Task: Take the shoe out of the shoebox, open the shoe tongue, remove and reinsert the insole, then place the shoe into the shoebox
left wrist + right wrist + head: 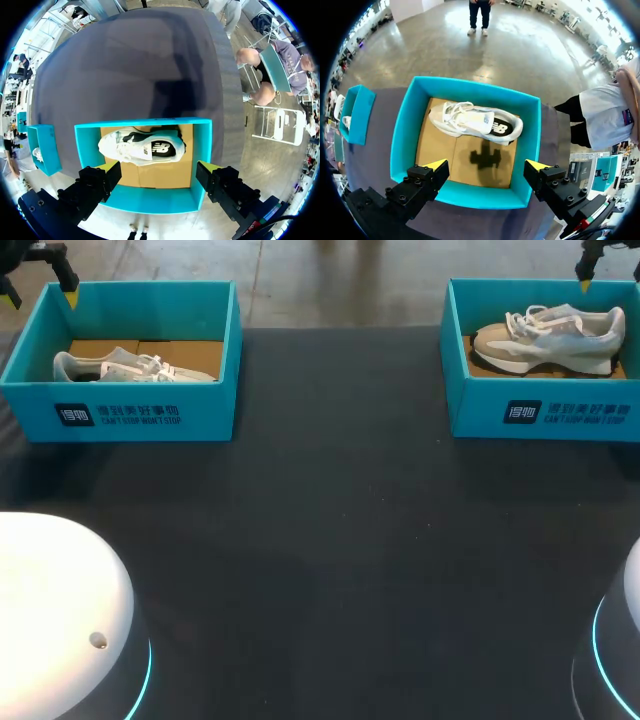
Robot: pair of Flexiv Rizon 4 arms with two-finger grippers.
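Note:
Two teal shoeboxes stand at the table's far side. The left shoebox (140, 412) holds a white and grey shoe (130, 367) standing on its sole. In the right shoebox (560, 412) a beige and white shoe (548, 338) stands on its sole. My left gripper (159, 172) hangs open above the left shoebox (145, 122), with its shoe (142, 147) ahead of the fingers and untouched. My right gripper (487, 167) hangs open above the right shoebox (402, 135), clear of its shoe (475, 122). In the head view only one yellow fingertip (585, 283) of it shows.
A dark table top (330, 540) spreads between and in front of the two boxes. Both boxes have brown cardboard floors. Each wrist view also shows the other arm's box off to the side. Two white robot bases sit at the near corners.

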